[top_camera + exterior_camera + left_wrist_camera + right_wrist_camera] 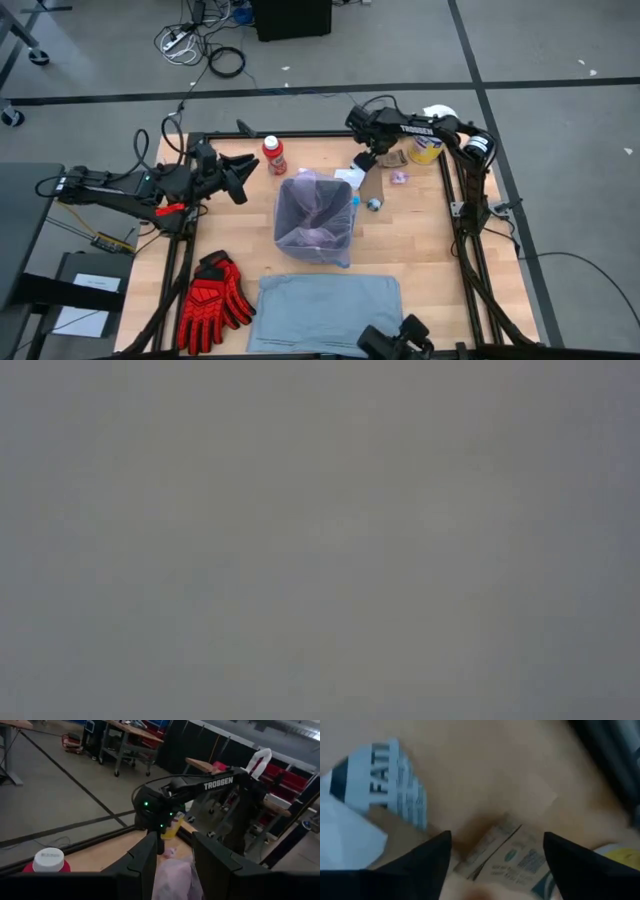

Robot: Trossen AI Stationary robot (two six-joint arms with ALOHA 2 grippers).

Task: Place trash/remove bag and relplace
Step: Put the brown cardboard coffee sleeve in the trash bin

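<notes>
High view puts your right gripper (366,160) low over the cardboard (375,181), jaws wide, likely lining up a grab. Your left gripper (243,172) waits, jaws partly open, near the bottle (273,155).

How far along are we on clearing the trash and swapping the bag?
Early. The pink bag is still in its bin and the bottle, white paper and cardboard piece lie on the table. The right gripper, fingers open, hovers over the cardboard; the left gripper is open beside the bottle. The grey liner lies unused, so bag removal and replacement remain.
</notes>
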